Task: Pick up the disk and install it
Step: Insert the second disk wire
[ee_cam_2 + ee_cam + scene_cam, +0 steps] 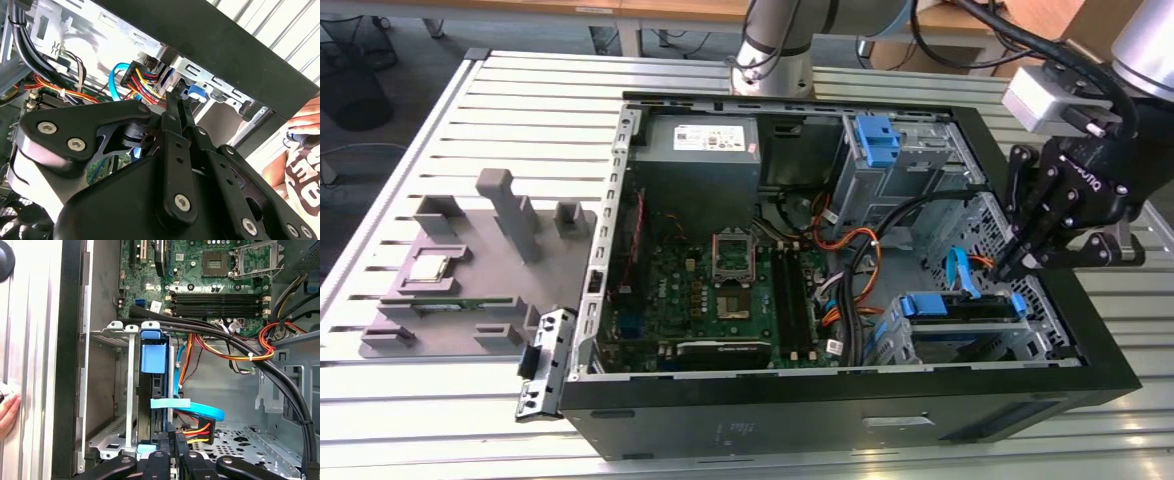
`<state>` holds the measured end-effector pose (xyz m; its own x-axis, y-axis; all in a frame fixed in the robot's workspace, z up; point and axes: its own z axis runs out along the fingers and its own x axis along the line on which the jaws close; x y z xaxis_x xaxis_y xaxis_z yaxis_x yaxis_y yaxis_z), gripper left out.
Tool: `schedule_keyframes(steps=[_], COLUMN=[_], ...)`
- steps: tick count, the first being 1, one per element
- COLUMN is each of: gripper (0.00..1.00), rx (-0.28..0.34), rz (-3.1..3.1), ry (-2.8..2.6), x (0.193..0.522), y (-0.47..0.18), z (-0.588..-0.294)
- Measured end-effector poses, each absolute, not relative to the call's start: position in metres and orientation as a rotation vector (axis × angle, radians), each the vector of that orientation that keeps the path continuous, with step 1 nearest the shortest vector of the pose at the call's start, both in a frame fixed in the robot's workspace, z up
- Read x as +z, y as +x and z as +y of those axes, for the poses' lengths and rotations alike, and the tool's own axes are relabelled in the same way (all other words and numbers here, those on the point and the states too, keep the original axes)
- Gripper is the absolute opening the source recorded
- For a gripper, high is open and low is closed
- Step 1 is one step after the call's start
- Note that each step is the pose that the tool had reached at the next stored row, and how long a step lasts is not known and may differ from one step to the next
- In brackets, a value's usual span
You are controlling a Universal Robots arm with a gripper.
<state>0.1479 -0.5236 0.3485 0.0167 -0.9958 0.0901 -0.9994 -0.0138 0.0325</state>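
1. Exterior view shows the black robot gripper (1025,262) hanging at the open black computer case's (854,420) edge on that view's right, just above the disk (958,312) — a flat metal hard drive in a bright blue plastic carrier, sitting edge-up in the silver metal drive cage (887,335).
2. First wrist view has the gripper's fingers (172,447) drawn together, most likely something thin between them, their tips at the disk's rear edge.
3. I judge the disk stiff, fairly heavy, shock-sensitive; the blue carrier tab (152,357) looks the safest hold.
4. Thick black cables (240,342), a blue ribbon cable (200,412) and the red-yellow power plug (197,432) crowd close — snag risks.
5. A person's hand (7,412) rests outside the case.
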Motion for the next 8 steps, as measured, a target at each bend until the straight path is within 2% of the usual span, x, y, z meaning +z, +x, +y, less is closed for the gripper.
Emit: schedule_keyframes(steps=[8], gripper=[0.17], rx=[0.093], rz=[-2.153], ry=[2.197], x=[0.3471], y=[0.1412], z=[-0.5281])
